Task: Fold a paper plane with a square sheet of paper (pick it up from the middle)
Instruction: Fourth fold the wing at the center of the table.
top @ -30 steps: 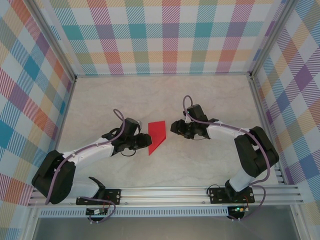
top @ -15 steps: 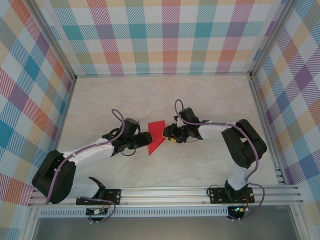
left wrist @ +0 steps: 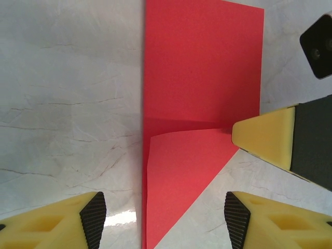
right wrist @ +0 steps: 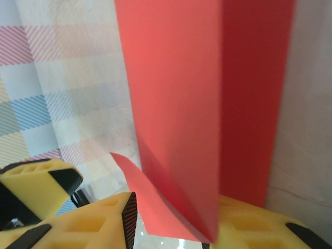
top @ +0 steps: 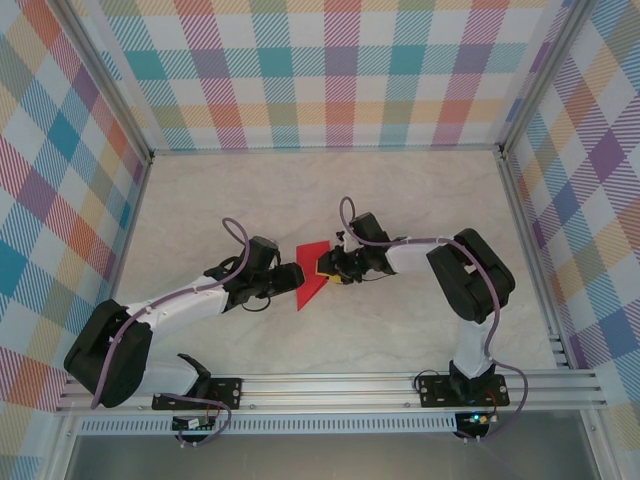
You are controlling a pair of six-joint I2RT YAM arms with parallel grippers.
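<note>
1. Red sheet (top: 313,270) sits mid-desk (top: 420,200), between the two arms. It is partly folded: one long straight edge, and a corner flap turned over so the near end tapers to a point.
2. Left fingers (left wrist: 52,225) are spread wide and low over the desk, one on each side of the sheet's pointed end. In the left wrist view neither pad touches the paper.
3. Right fingers (right wrist: 78,223) come in from the opposite side, at the sheet's right edge. In the left wrist view one yellow tip touches that edge, right where the flap's fold line meets it.
4. In the right wrist view part of the sheet rises off the desk and passes between the two yellow pads, its edge against one of them. The paper takes up most of the gap — can't tell whether it is actually pinched or just straddled.
5. In the top view both sets of fingers sit close together, with the sheet touching or just beside each. The rest of the sheet lies flat on the marbled desk.
</note>
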